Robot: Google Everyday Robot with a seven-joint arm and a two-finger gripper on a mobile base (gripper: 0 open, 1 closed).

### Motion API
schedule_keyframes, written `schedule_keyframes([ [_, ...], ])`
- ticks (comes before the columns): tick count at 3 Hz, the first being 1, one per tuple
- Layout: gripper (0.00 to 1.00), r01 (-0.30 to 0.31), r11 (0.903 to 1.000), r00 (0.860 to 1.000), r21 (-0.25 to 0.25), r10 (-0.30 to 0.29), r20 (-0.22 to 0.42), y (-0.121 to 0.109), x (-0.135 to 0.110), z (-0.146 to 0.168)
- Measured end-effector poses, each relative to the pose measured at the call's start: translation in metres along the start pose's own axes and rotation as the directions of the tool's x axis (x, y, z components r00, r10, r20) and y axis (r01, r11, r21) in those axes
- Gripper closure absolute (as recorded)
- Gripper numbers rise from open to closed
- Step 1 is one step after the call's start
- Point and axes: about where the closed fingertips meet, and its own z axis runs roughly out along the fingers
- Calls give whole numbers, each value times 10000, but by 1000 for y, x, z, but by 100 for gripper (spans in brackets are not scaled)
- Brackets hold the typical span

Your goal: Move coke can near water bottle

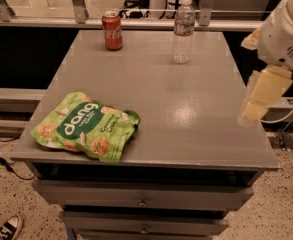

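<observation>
coke can (112, 31): red, silver top, standing up, back left of table (196, 129) | water bottle (183, 31): clear, white cap, standing up, back right, well apart from can | gripper (253, 111): at table's right edge, far from both

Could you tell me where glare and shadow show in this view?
Camera view: warm, dim light; soft glare on the table right of centre, near the end effector at the right edge; deep shadow under the tabletop overhang.
</observation>
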Motion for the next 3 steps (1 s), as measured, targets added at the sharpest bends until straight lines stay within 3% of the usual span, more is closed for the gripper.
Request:
schedule_keyframes([
  [1, 0, -445, 9989, 9939, 130, 430, 1019, -29, -40, 30],
  [2, 0, -994, 9950, 9716, 85, 952, 2166, -59, -88, 58],
  [3, 0, -1849, 9827, 9409, -94, 1798, 2869, -75, -137, 77],
])
